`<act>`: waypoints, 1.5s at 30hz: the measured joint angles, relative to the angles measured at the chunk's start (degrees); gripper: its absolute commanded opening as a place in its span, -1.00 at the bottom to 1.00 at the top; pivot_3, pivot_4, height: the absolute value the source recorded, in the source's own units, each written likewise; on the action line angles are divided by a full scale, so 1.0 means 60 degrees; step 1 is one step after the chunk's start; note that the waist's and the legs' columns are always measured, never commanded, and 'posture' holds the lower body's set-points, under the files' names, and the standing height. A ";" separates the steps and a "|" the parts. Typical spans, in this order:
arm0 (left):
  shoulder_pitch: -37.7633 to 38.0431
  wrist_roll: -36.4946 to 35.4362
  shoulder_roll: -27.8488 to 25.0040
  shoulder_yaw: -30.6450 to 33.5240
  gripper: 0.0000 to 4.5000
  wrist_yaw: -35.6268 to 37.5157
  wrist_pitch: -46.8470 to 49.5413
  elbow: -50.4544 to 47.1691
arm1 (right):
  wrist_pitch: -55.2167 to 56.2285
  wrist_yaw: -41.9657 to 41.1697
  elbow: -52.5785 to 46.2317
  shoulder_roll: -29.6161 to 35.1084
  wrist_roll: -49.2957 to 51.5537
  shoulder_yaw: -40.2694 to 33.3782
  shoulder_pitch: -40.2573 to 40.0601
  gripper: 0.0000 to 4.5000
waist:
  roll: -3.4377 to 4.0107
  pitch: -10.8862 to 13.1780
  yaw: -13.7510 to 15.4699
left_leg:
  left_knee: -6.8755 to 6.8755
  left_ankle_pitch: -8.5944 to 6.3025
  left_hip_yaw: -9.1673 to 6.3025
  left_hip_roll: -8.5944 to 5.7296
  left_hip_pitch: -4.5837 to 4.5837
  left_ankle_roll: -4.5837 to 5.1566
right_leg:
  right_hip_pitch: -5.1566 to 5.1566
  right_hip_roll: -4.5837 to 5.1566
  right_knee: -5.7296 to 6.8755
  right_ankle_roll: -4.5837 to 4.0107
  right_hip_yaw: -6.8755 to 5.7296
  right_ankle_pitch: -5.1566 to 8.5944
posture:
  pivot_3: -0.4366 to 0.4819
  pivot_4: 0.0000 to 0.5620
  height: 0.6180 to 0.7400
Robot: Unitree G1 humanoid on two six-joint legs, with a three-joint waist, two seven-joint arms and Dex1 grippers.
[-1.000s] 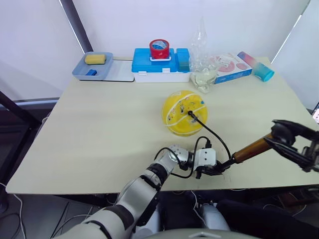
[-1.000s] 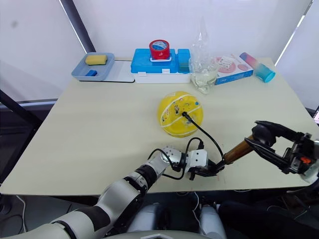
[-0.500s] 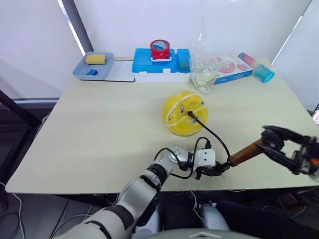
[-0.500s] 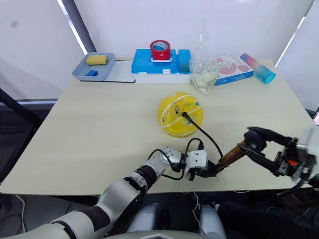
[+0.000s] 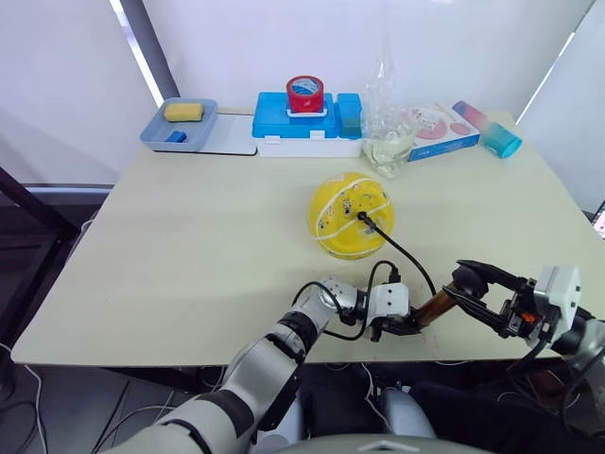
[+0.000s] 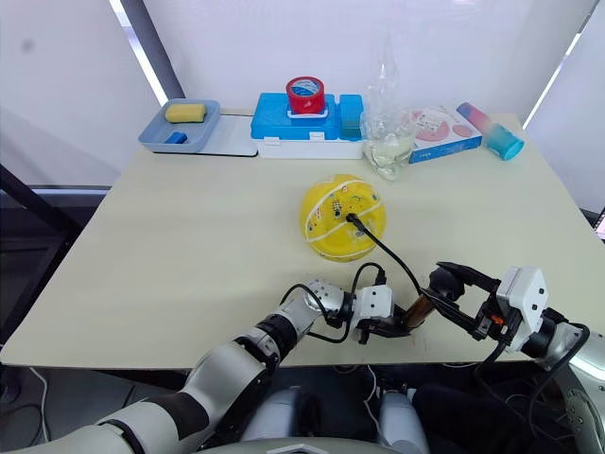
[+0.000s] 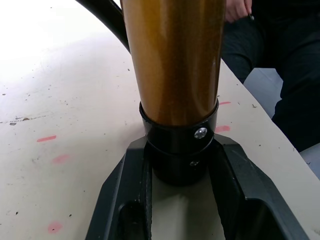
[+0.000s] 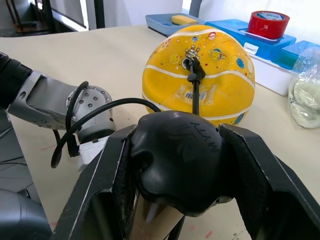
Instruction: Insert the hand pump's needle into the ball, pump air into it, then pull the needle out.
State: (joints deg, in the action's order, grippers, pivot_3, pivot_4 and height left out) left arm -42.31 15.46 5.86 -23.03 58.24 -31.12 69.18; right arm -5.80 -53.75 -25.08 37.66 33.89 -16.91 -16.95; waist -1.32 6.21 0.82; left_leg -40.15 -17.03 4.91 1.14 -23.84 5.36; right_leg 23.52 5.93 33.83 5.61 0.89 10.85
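The yellow ball (image 5: 350,216) sits round near the table's middle. The needle (image 5: 362,217) is stuck in its top side, and the thin black hose (image 5: 406,257) curves from it to the hand pump (image 5: 433,305) near the front edge. My left gripper (image 5: 402,324) is shut on the pump's black end cap (image 7: 179,145), below the gold tube (image 7: 172,55). At the pump's other end my right gripper (image 5: 468,281) is shut on the black handle (image 8: 177,160). Only a short stretch of gold tube shows between the two grippers.
Along the table's back edge stand a blue tray (image 5: 180,123) with a yellow sponge, a blue box (image 5: 304,123) topped by a red tape roll (image 5: 304,92), a clear plastic bag (image 5: 386,142), a pink box (image 5: 435,128) and a teal-capped tube (image 5: 487,126).
My right gripper has moved left toward the left gripper, pushing the handle in, and the visible gold tube has shortened. The ball and my left gripper have stayed put.
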 measured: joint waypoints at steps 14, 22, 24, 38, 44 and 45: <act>0.0025 -0.0096 0.0000 0.0005 -0.51 0.0037 -0.0001 -0.0027 | -0.2689 0.0660 -0.1660 0.2210 0.3667 -0.2814 0.1582 -0.09 | 0.0070 0.0060 -0.0001 | 0.0000 0.0003 -0.0022 -0.0014 -0.0008 0.0002 | -0.0012 0.0008 -0.0011 0.0000 -0.0021 0.0000 | -0.05 -0.47 0.95; 0.0041 -0.0188 -0.0004 0.0005 -0.51 0.0121 -0.0005 -0.0067 | -0.3647 0.0944 -0.1671 0.2654 0.3941 -0.2667 0.2431 -0.13 | 0.0088 0.0095 0.0013 | 0.0001 0.0025 -0.0030 -0.0021 -0.0026 0.0042 | -0.0007 0.0015 -0.0023 0.0000 -0.0029 0.0001 | -0.05 -0.47 0.95; 0.0047 -0.0188 -0.0032 0.0003 -0.51 0.0130 0.0036 -0.0060 | -0.3464 0.0940 -0.1738 0.2373 0.3656 -0.2284 0.2536 -0.13 | 0.0074 0.0089 0.0007 | 0.0002 0.0026 -0.0037 -0.0021 -0.0024 0.0043 | -0.0010 0.0016 -0.0023 -0.0001 -0.0036 0.0001 | -0.05 -0.47 0.95; 0.0053 -0.0203 -0.0046 0.0007 -0.51 0.0261 0.0298 -0.0082 | -0.0274 0.0205 -0.0222 0.0379 -0.0278 0.0654 0.0875 -0.13 | 0.0023 0.0030 0.0004 | 0.0001 0.0026 -0.0071 -0.0019 0.0001 0.0040 | -0.0028 0.0060 -0.0002 -0.0012 -0.0203 0.0005 | -0.05 -0.47 0.95; 0.0093 -0.0259 -0.0051 0.0008 -0.51 0.0303 0.0344 -0.0098 | 0.0451 0.0129 0.0329 -0.0009 -0.0710 0.0817 0.0577 -0.13 | 0.0027 0.0024 0.0004 | 0.0002 0.0022 -0.0091 -0.0019 0.0000 0.0030 | -0.0032 0.0087 -0.0002 -0.0013 -0.0221 0.0005 | -0.05 -0.47 0.95; 0.0100 -0.0259 -0.0052 0.0008 -0.51 0.0306 0.0343 -0.0099 | 0.0498 0.0119 0.0329 -0.0033 -0.0708 0.0813 0.0567 -0.13 | 0.0027 0.0024 0.0004 | 0.0001 0.0022 -0.0096 -0.0019 0.0000 0.0028 | -0.0033 0.0087 -0.0002 -0.0015 -0.0225 0.0006 | -0.05 -0.47 0.95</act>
State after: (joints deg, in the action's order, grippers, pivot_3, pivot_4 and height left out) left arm -41.71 13.91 5.55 -22.99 60.08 -29.06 68.58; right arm -2.81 -53.04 -23.10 37.46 29.65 -12.04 -13.55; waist -1.16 6.35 0.84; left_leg -40.14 -16.90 4.33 1.03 -23.84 5.53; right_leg 23.32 6.45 33.82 5.52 -0.46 10.88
